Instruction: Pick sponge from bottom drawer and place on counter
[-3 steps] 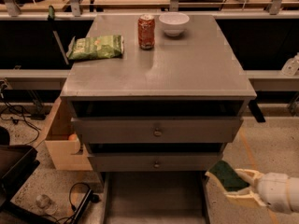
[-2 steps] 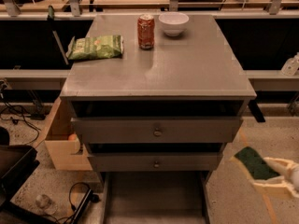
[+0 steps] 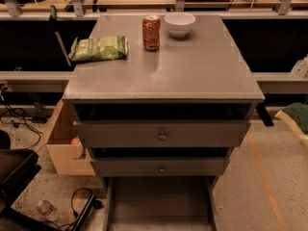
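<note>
The sponge [image 3: 298,113], dark green face up, hangs in the air at the far right edge, to the right of the cabinet and at about counter height. My gripper [image 3: 291,123] is out of frame there and holds the sponge. The bottom drawer [image 3: 159,203] is pulled out at the bottom of the view, and its grey floor shows nothing on it. The counter [image 3: 183,69] is the grey cabinet top in the middle.
On the counter stand a light green snack bag [image 3: 98,48], a soda can [image 3: 151,32] and a white bowl [image 3: 179,23] along the back. Two drawer fronts with knobs [image 3: 161,135] sit slightly open. A cardboard box [image 3: 62,146] and cables lie on the left floor.
The gripper with the sponge has risen and moved right, from beside the bottom drawer to the right edge near counter height. Nothing on the counter moved.
</note>
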You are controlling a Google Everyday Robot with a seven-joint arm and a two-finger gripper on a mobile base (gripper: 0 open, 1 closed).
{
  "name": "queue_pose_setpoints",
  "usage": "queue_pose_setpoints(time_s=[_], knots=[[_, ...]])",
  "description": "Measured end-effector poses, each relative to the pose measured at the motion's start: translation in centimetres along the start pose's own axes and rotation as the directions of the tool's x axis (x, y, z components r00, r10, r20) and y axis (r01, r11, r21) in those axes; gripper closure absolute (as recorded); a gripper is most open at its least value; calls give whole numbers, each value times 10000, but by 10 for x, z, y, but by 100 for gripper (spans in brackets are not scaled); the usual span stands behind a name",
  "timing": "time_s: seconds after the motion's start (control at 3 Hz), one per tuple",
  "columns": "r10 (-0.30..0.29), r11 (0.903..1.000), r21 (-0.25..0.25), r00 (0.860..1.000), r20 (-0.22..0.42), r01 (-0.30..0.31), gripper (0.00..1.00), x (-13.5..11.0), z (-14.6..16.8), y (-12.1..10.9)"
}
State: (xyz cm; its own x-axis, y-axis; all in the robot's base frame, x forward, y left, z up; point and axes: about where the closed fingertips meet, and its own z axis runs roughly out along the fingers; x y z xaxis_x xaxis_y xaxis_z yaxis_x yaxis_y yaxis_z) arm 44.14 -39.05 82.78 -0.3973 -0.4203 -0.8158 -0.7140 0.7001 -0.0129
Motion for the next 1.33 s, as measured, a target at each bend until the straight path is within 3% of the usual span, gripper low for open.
queue_pose_setpoints(time_s=[0.33,0.67,1.33], knots=[[-633,9975,-305,9980,92,636,100,-56,20,-36],[-1628,9830,-886,9865,-179,1606,100,-123,73,-58],[-2628,9500,-1853,9640,-400,2513,100,-179,158,-59]])
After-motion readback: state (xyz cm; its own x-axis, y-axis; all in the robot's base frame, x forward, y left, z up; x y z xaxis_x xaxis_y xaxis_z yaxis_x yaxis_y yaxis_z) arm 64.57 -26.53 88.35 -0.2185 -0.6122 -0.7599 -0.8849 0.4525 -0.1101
